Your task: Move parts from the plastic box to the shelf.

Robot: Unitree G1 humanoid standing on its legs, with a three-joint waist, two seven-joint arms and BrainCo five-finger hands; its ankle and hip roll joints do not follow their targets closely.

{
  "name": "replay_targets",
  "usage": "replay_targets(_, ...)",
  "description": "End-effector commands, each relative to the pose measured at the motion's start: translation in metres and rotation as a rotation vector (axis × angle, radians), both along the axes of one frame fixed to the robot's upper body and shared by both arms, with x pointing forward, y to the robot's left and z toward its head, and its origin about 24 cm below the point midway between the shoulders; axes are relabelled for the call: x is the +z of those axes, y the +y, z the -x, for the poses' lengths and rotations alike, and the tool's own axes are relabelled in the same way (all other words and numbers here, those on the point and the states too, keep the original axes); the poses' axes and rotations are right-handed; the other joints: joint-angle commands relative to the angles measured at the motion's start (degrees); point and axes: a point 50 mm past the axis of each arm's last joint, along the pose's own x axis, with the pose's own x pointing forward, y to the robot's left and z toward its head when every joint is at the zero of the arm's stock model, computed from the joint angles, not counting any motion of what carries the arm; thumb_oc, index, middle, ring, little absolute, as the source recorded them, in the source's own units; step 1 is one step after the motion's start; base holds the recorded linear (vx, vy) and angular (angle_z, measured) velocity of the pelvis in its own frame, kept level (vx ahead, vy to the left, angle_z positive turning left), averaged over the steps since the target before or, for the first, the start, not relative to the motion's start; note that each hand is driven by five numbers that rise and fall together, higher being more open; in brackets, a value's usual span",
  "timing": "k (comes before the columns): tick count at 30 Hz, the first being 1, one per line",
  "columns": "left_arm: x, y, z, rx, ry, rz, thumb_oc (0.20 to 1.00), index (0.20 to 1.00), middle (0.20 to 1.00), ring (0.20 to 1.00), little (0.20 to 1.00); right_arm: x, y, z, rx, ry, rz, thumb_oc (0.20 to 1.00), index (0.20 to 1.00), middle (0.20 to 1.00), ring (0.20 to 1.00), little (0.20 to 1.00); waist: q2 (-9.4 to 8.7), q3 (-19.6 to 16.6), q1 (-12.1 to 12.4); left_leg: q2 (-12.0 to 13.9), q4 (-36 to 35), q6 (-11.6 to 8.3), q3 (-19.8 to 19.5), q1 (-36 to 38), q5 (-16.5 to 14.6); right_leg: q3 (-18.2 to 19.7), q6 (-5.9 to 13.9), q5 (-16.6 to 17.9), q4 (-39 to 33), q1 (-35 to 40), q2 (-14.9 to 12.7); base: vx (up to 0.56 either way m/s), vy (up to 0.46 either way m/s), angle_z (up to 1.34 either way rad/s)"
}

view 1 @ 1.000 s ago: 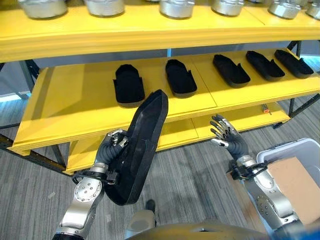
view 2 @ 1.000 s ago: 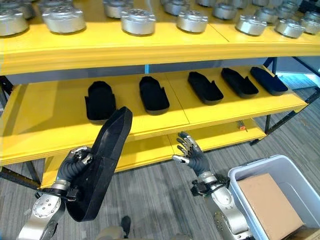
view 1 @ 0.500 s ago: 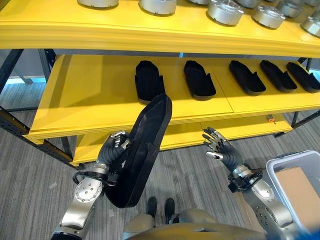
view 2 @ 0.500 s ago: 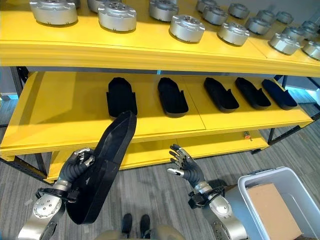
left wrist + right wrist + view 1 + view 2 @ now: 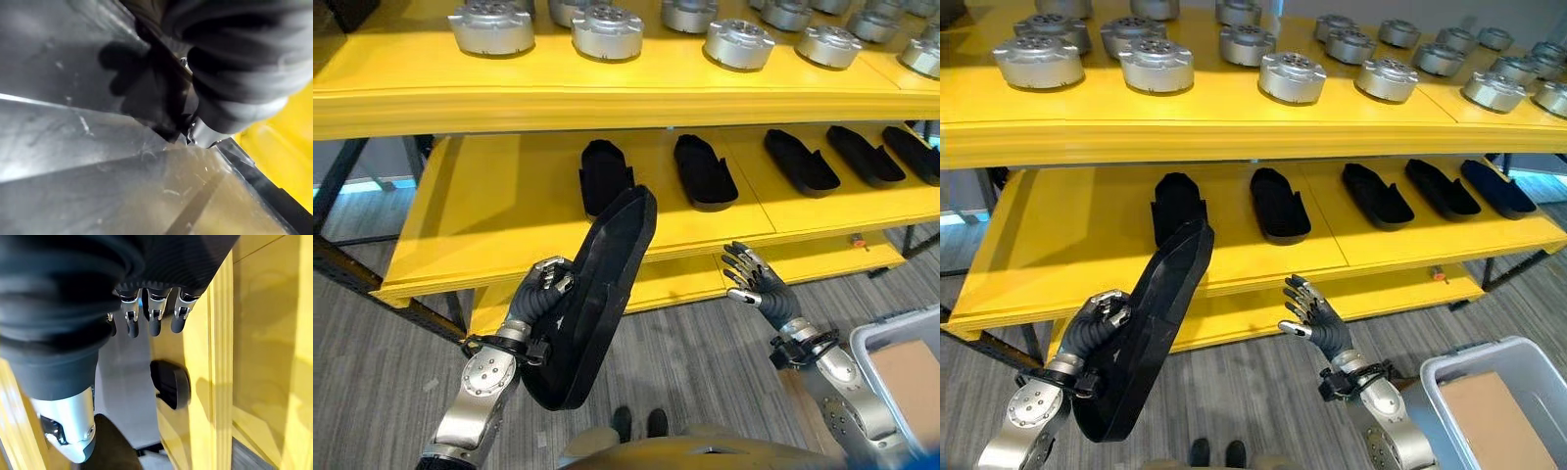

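A: The left hand has its fingers curled round the edge of a long black part, holding it tilted, top end up toward the middle shelf and bottom end low by the wrist. So the part is out of the box and in the air, just in front of the shelf's front edge.

B: And the right hand?

A: Relaxed, fingers spread, nothing in it. It hovers in front of the lower shelf edge, well apart from the part.

B: Which step would you call this?

A: The carry, I'd judge, with the set-down to come. Five black parts already lie in a row on the middle shelf, and there's bare yellow board to their left. The next move probably calls for lifting the part over the front edge and laying it flat in that free patch, without knocking the nearest one.

B: What about the containers?

A: The grey plastic box sits at the robot's lower right. What shows inside is a flat brown cardboard sheet; I can't tell whether more parts lie under it. The top shelf carries rows of round silver metal pieces
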Motion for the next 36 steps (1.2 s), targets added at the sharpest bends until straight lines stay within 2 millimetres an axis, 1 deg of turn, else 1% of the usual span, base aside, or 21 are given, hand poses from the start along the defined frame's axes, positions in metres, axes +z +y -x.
replay_targets(1, 0.026, -0.005, -0.004, -0.037, -0.144, 0.059, 0.2, 0.2, 0.2, 0.2, 0.2, 0.019, -0.003, -0.007, -0.031, -0.11, -0.043, 1.0, 1.0, 1.0, 1.0, 1.0, -0.3, -1.75, -0.19, 8.01, 10.91, 0.45, 4.95, -3.06, -2.9, -0.1, 4.62, -1.0, 4.45, -2.72, 2.32, -0.01, 0.023, 0.3)
replay_targets(2, 0.027, -0.004, -0.004, -0.023, -0.148, 0.055, 0.2, 0.2, 0.2, 0.2, 0.2, 0.02, -0.003, -0.007, -0.036, -0.111, -0.05, 1.0, 1.0, 1.0, 1.0, 1.0, -0.73, -1.91, -0.29, 11.87, 8.32, 2.02, 5.18, -2.69, -4.0, -0.21, 4.94, -1.33, 4.97, -2.68, 1.37, 0.02, 0.049, 0.22)
replay_targets(3, 0.028, -0.004, -0.004, -0.016, -0.153, 0.054, 0.2, 0.2, 0.2, 0.2, 0.2, 0.019, -0.002, -0.007, -0.033, -0.108, -0.051, 1.0, 1.0, 1.0, 1.0, 1.0, -0.93, -2.09, -0.09, 13.57, 6.1, 2.7, 4.81, -1.99, -4.53, 0.12, 5.29, -1.55, 5.34, -2.71, 0.88, 0.05, 0.071, 0.21)
replay_targets(4, 0.028, -0.003, -0.004, -0.006, -0.156, 0.054, 0.2, 0.2, 0.2, 0.2, 0.2, 0.018, -0.001, -0.008, -0.033, -0.105, -0.052, 1.0, 1.0, 1.0, 1.0, 1.0, -1.04, -2.37, 0.14, 15.61, 2.96, 2.69, 3.94, -0.93, -3.65, 0.44, 5.59, -2.07, 5.86, -2.88, 0.6, 0.06, 0.073, 0.21)
replay_targets(6, 0.032, -0.002, -0.007, 0.014, -0.174, 0.043, 0.2, 0.2, 0.2, 0.2, 0.2, 0.017, 0.001, -0.011, -0.046, -0.102, -0.055, 1.0, 1.0, 1.0, 1.0, 1.0, -0.6, -2.52, 0.72, 20.8, -2.08, 1.8, 0.47, -0.27, 0.83, 0.91, 5.77, -3.68, 8.43, -3.99, 0.47, 0.04, 0.084, 0.04)
replay_targets(7, 0.032, -0.002, -0.007, 0.015, -0.175, 0.043, 0.2, 0.2, 0.2, 0.2, 0.2, 0.017, 0.001, -0.011, -0.046, -0.103, -0.055, 1.0, 1.0, 1.0, 1.0, 1.0, -0.63, -2.46, 0.63, 20.9, -2.88, 1.6, 0.41, 0.09, 1.27, 0.81, 5.6, -3.98, 8.98, -4.23, 0.54, 0.06, 0.135, -0.14)
replay_targets(8, 0.035, 0.0, -0.01, 0.024, -0.186, 0.027, 0.2, 0.2, 0.2, 0.2, 0.2, 0.021, 0.001, -0.015, -0.065, -0.122, -0.06, 1.0, 1.0, 1.0, 1.0, 1.0, 0.21, -2.18, 0.72, 25.25, -6.6, 0.5, -3.59, 1.47, 5.36, 1.37, 5.18, -6.92, 14.02, -6.15, 0.96, 0.08, 0.154, -0.11)
replay_targets(10, 0.036, -0.004, -0.013, 0.022, -0.192, 0.036, 0.2, 0.2, 0.2, 0.2, 0.2, 0.022, 0.001, -0.016, -0.092, -0.13, -0.072, 1.0, 1.0, 1.0, 1.0, 1.0, 1.16, -2.17, -0.06, 28.87, -10.4, -1.26, -2.65, 2.17, 7.34, 0.49, 5.49, -9.74, 18.55, -7.41, 0.02, 0.1, 0.214, 0.03)
replay_targets(11, 0.036, -0.004, -0.013, 0.022, -0.192, 0.037, 0.2, 0.2, 0.2, 0.2, 0.2, 0.022, 0.001, -0.016, -0.092, -0.13, -0.072, 1.0, 1.0, 1.0, 1.0, 1.0, 1.15, -2.17, -0.05, 28.86, -10.5, -1.27, -2.63, 2.23, 7.39, 0.5, 5.48, -9.79, 18.63, -7.45, 0.0, 0.09, 0.288, 0.48)
replay_targets(12, 0.035, -0.008, -0.017, 0.016, -0.195, 0.056, 0.2, 0.2, 0.2, 0.2, 0.2, 0.021, 0.002, -0.017, -0.106, -0.129, -0.082, 1.0, 1.0, 1.0, 1.0, 1.0, 2.54, -2.4, -0.39, 30.55, -14.14, -2.29, -0.85, 3.97, 7.41, -0.65, 6.1, -10.65, 21.2, -8.53, -1.01, 0.06, 0.312, 0.43)
replay_targets(13, 0.038, -0.009, -0.019, 0.01, -0.209, 0.051, 0.2, 0.2, 0.2, 0.2, 0.2, 0.022, 0.004, -0.017, -0.107, -0.134, -0.094, 1.0, 1.0, 1.0, 1.0, 1.0, 3.09, -2.53, -0.13, 30.45, -14.93, -3.06, -0.9, 4.23, 7.22, -1.31, 6.68, -10.55, 21.07, -8.66, -1.78, 0.09, 0.397, 0.38)
replay_targets(15, 0.037, -0.007, -0.017, 0.011, -0.208, 0.027, 0.2, 0.2, 0.2, 0.2, 0.2, 0.022, 0.004, -0.014, -0.101, -0.136, -0.094, 1.0, 1.0, 1.0, 1.0, 1.0, 3.09, -2.57, 0.03, 28.2, -14.46, -2.93, -1.26, 4.89, 4.66, -1.53, 8.02, -9.44, 19.95, -7.86, -3.53, 0.08, 0.288, 0.09)
replay_targets(16, 0.038, -0.006, -0.017, 0.007, -0.213, 0.007, 0.2, 0.2, 0.2, 0.2, 0.2, 0.022, 0.004, -0.014, -0.101, -0.141, -0.083, 1.0, 1.0, 1.0, 1.0, 1.0, 3.0, -2.44, 0.14, 27.5, -13.8, -3.05, -0.76, 4.57, 4.28, -1.78, 8.45, -8.4, 19.26, -7.42, -4.42, 0.09, 0.285, 0.16)
replay_targets(19, 0.041, 0.0, -0.016, 0.027, -0.228, -0.033, 0.2, 0.2, 0.2, 0.2, 0.2, 0.018, 0.007, -0.01, -0.089, -0.121, -0.085, 1.0, 1.0, 1.0, 1.0, 1.0, 1.85, -2.12, 0.81, 24.13, -11.15, -2.37, 0.34, 4.56, 0.89, -1.14, 10.79, -6.0, 16.0, -4.87, -7.46, 0.08, 0.276, 0.26)
replay_targets(25, 0.051, 0.016, -0.019, 0.096, -0.282, -0.142, 0.2, 0.2, 0.2, 0.2, 0.2, 0.008, 0.014, -0.005, -0.058, -0.063, -0.115, 1.0, 1.0, 1.0, 1.0, 1.0, -0.29, -3.03, 1.4, 19.83, -9.29, -1.4, 4.03, 4.03, -2.14, 0.42, 13.31, -2.06, 9.83, -4.11, -11.45, 0.03, 0.23, -0.08)
replay_targets(27, 0.054, 0.02, -0.021, 0.114, -0.294, -0.157, 0.2, 0.2, 0.2, 0.2, 0.2, 0.006, 0.016, -0.005, -0.052, -0.054, -0.116, 1.0, 1.0, 1.0, 1.0, 1.0, -0.73, -3.43, 1.52, 19.34, -9.16, -1.24, 4.91, 3.85, -2.41, 0.76, 13.72, -1.45, 8.97, -4.26, -12.02, 0.03, 0.125, -0.25)
replay_targets(28, 0.055, 0.025, -0.026, 0.143, -0.301, -0.187, 0.2, 0.2, 0.2, 0.2, 0.2, 0.004, 0.018, -0.003, -0.037, -0.043, -0.113, 1.0, 1.0, 1.0, 1.0, 1.0, -1.34, -4.04, 1.39, 18.87, -8.99, -1.13, 5.75, 4.06, -3.3, 0.91, 14.16, -1.2, 7.75, -3.83, -12.5, 0.04, 0.1, -0.29)
replay_targets(31, 0.059, 0.03, -0.038, 0.189, -0.324, -0.225, 0.2, 0.2, 0.2, 0.2, 0.2, 0.003, 0.022, -0.003, -0.018, -0.035, -0.118, 1.0, 1.0, 1.0, 1.0, 1.0, -2.31, -4.61, 1.24, 18.21, -8.49, -0.73, 6.7, 3.88, -3.55, 1.34, 14.4, -0.06, 6.39, -3.8, -13.18, 0.04, 0.075, -0.26)
replay_targets(33, 0.06, 0.03, -0.05, 0.211, -0.328, -0.251, 0.2, 0.2, 0.2, 0.2, 0.2, 0.003, 0.025, -0.002, -0.004, -0.031, -0.124, 1.0, 1.0, 1.0, 1.0, 1.0, -2.83, -4.81, 0.76, 18.26, -8.23, -0.85, 7.31, 3.96, -4.05, 1.44, 14.49, -0.16, 6.01, -3.56, -13.16, 0.06, 0.006, -0.14)
replay_targets(34, 0.059, 0.033, -0.057, 0.233, -0.322, -0.299, 0.2, 0.2, 0.2, 0.2, 0.2, 0.003, 0.026, -0.002, 0.0, -0.03, -0.128, 1.0, 1.0, 1.0, 1.0, 1.0, -3.02, -4.72, 0.56, 18.32, -8.0, -0.94, 7.49, 3.85, -3.99, 1.36, 14.46, -0.08, 6.01, -3.52, -13.11, 0.03, -0.013, -0.08)
replay_targets(36, 0.069, 0.03, -0.076, 0.255, -0.364, -0.43, 0.2, 0.2, 0.2, 0.2, 0.2, 0.005, 0.028, -0.004, 0.006, -0.037, -0.141, 1.0, 1.0, 1.0, 1.0, 1.0, -3.35, -4.37, -0.04, 18.59, -7.49, -1.19, 7.63, 3.25, -3.88, 1.45, 14.38, 0.06, 5.9, -3.71, -13.03, 0.01, -0.011, -0.03)
